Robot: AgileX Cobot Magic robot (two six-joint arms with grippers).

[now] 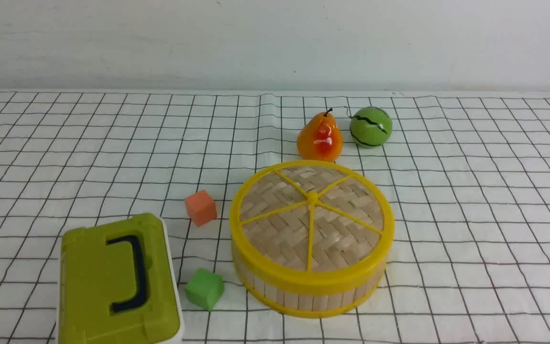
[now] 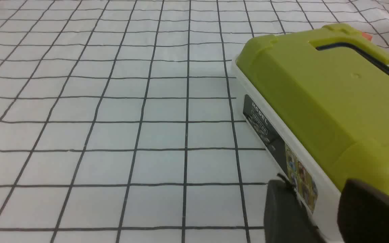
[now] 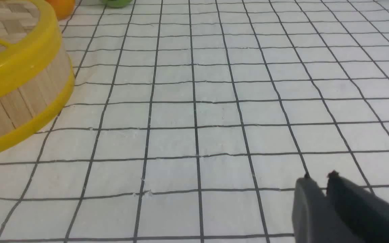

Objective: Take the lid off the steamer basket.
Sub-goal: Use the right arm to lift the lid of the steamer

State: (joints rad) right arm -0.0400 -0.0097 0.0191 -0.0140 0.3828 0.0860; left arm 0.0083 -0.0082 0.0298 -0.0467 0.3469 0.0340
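The lid (image 1: 311, 215), a woven bamboo disc with a yellow rim, spokes and centre knob, sits closed on the steamer basket (image 1: 303, 298) at the middle front of the table. Neither gripper shows in the front view. In the right wrist view the lid's rim (image 3: 19, 64) and the basket wall (image 3: 22, 98) show at one edge. My right gripper (image 3: 319, 176) is part open and empty over bare cloth, well apart from the basket. My left gripper (image 2: 316, 189) is open and empty, close beside the green box; a sliver of the basket shows at the right edge of its view.
A green box (image 1: 117, 282) with a dark handle stands at the front left and fills one side of the left wrist view (image 2: 316, 87). An orange cube (image 1: 201, 207) and a green cube (image 1: 204, 288) lie left of the basket. A toy pear (image 1: 320, 138) and a watermelon ball (image 1: 371, 126) sit behind it.
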